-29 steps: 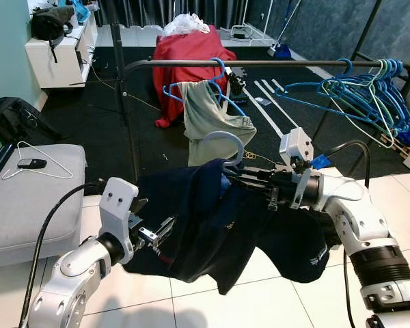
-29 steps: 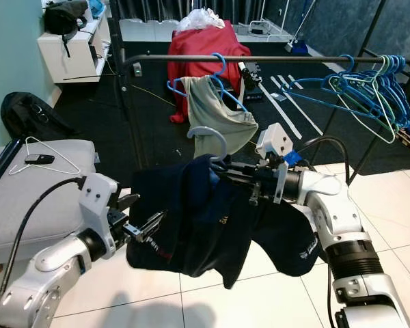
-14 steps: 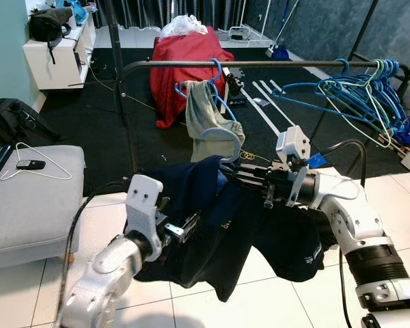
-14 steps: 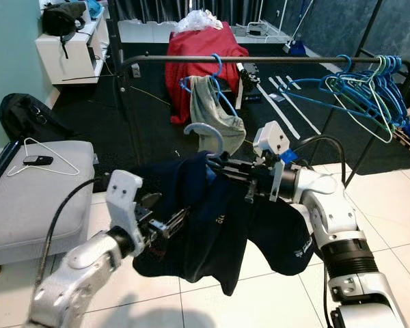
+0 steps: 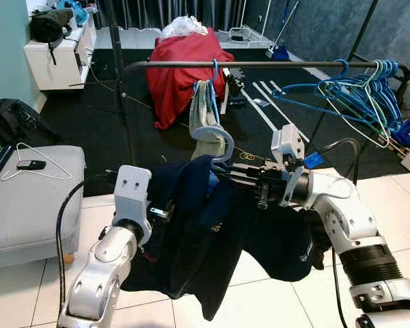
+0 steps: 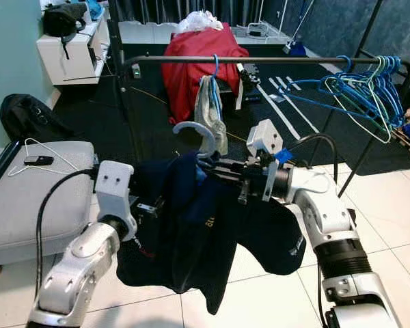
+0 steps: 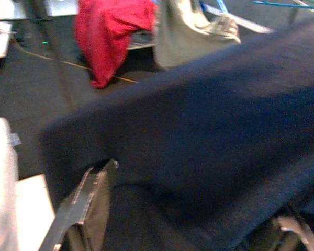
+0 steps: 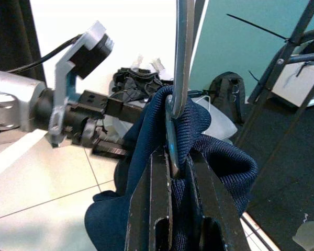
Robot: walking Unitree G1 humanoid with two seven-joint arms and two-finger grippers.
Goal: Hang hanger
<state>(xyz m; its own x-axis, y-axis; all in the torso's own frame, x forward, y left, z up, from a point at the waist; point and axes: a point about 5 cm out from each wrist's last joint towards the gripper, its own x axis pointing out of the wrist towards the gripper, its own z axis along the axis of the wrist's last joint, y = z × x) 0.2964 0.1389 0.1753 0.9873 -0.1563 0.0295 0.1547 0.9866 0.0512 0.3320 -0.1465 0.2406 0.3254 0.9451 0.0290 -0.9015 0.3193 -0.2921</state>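
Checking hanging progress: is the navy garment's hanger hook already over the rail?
No: the hanger hook sits below the rail, held at the right tool.

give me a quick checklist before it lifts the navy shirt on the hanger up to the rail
1. Right tool shut on the light blue hanger at its neck: ok.
2. Dark navy shirt draped over the hanger: ok, though hanging unevenly.
3. Hanger hook upright and free: ok.
4. Hook over the black metal rail: not ok, it sits below the rail.
5. Free rail space between the grey-green garment and the bunch of blue hangers: ok.
6. Left tool against the shirt; grip on fabric: cannot tell.
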